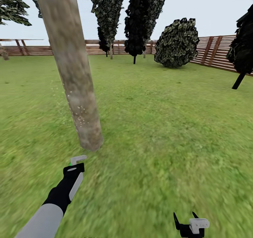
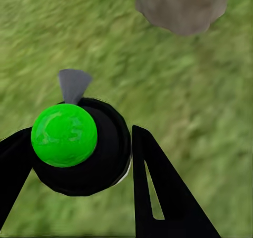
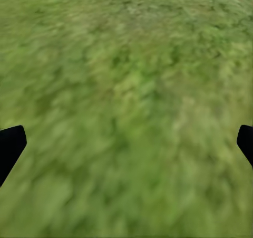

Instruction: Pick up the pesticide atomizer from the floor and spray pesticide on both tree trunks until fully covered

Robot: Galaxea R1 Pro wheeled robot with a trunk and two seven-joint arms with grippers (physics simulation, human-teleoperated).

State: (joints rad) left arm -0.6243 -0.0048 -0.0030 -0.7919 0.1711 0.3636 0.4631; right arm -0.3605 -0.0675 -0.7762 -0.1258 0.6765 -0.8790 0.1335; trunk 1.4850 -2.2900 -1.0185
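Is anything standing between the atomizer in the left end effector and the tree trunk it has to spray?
Nothing visible does. The left end effector holds the atomizer, its nozzle toward the tree trunk. Between them lies only low grass. Pale specks already dot the trunk's lower part.

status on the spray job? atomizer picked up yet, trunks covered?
Done: the pesticide atomizer is off the floor, clamped in the left tool. In hand: it points at the near tree trunk, where pale specks dot the lower bark and the air beside it. Left: those specks mark just a patch, so this trunk looks far from fully covered. A second tree is yet to be sprayed. The right tool hangs open over grass.
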